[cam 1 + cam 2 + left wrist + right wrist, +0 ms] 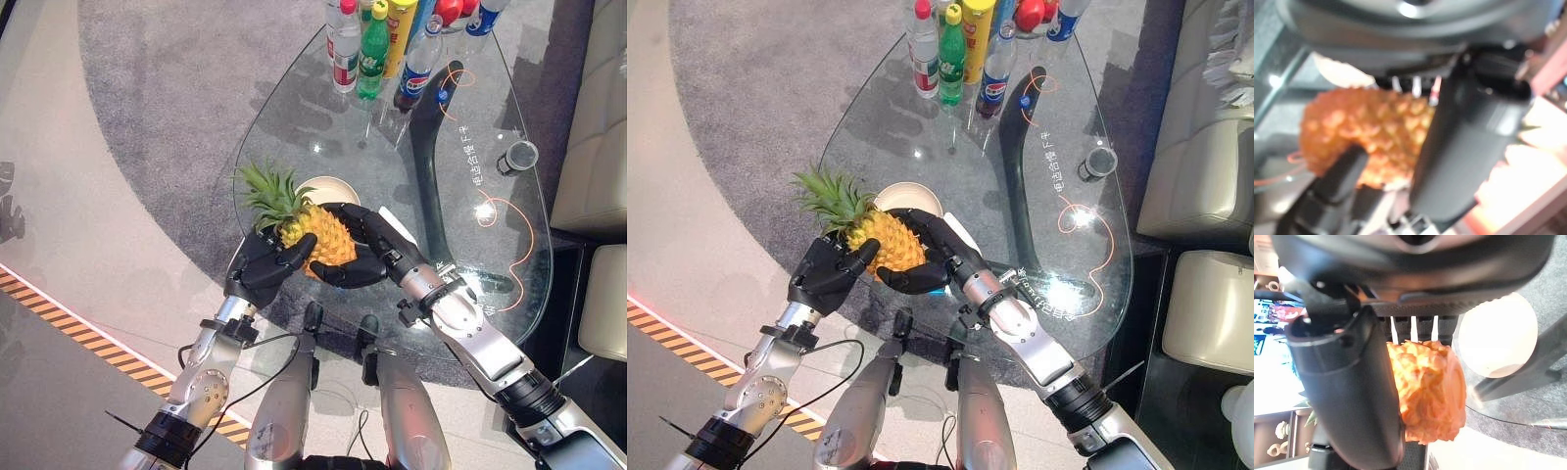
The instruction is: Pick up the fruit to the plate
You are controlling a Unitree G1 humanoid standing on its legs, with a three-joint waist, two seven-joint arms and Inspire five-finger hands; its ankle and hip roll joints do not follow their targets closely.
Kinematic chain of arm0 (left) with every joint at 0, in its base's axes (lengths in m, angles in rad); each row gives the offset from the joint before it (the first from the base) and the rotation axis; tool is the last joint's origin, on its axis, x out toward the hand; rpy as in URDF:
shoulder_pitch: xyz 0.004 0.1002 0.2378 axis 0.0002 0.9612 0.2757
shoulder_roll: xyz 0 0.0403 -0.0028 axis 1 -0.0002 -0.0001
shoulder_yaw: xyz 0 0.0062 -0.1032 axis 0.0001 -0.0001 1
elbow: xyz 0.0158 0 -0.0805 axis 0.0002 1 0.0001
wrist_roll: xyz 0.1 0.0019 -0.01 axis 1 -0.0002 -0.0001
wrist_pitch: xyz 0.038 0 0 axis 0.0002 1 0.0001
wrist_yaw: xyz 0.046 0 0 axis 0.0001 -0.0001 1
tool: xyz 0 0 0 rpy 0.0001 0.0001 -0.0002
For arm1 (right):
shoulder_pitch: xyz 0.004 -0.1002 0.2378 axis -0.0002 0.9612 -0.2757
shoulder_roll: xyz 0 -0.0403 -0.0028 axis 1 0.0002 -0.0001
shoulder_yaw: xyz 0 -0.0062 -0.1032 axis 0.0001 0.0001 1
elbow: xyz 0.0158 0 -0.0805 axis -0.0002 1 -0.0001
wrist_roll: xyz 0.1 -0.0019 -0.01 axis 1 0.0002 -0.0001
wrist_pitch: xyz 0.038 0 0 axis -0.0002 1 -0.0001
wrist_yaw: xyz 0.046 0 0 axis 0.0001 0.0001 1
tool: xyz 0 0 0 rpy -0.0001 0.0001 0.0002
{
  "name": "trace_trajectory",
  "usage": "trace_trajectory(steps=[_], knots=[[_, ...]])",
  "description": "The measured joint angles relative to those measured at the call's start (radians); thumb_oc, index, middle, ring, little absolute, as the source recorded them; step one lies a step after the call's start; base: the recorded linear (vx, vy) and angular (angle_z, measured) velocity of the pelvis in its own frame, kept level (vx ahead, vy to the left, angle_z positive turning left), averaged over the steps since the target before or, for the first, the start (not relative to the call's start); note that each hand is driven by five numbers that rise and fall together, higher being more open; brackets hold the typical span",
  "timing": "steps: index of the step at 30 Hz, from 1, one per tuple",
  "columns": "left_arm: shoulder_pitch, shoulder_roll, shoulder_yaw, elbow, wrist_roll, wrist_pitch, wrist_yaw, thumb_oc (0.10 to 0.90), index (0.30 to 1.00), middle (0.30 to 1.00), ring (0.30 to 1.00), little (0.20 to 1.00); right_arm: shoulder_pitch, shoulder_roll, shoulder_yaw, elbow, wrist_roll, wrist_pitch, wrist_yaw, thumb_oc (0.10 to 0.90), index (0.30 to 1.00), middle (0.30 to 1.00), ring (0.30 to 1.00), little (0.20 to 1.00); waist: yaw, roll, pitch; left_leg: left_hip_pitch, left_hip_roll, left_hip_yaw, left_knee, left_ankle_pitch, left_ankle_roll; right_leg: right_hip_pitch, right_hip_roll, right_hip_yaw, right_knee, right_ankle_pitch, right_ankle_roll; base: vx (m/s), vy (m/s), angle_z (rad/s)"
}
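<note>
An orange pineapple (318, 238) with a green leafy crown (269, 191) is held in my right hand above the near edge of the glass table (470, 108). My left hand (265, 262), still open, reaches round its crown end from the left. From the right, my right hand (364, 245) wraps its fingers round the fruit's body (1425, 387). A cream plate (908, 199) lies on the table just behind the pineapple, partly hidden by it. In the left wrist view the pineapple's scaly skin (1371, 137) sits against the fingers.
Several bottles (372, 44) stand at the far end of the table. A small dark cup (520, 156) sits near the right edge. A pale sofa (1205, 147) runs along the right. Grey carpet lies under the table, and a striped floor line (59, 323) is at the left.
</note>
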Motion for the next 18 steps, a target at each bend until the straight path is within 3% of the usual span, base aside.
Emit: trace_trajectory(steps=[8, 18], knots=[[0.026, -0.058, 0.011, 0.0, -0.191, -0.021, -0.034, 0.8, 0.9, 0.9, 0.9, 0.9, -0.033, -0.002, 0.008, 0.0, -0.008, 0.01, 0.042, 0.1, 0.3, 0.3, 0.3, 0.2, 0.002, 0.0, 0.0, 0.0, 0.0, 0.0, 0.0, 0.0, 0.0, 0.0, 0.001, 0.001, 0.001, -0.001, 0.0, 0.0, 0.0, 0.0], [0.029, -0.107, 0.036, 0.0, -0.199, -0.027, -0.034, 0.8, 0.9, 0.9, 0.9, 0.9, -0.059, 0.003, 0.008, 0.0, -0.009, 0.027, 0.056, 0.1, 0.3, 0.3, 0.3, 0.2, 0.005, -0.001, 0.0, 0.0, 0.0, -0.001, -0.001, 0.0, 0.0, 0.0, 0.001, -0.001, 0.0, -0.002, 0.001, 0.0, 0.0, 0.0]])
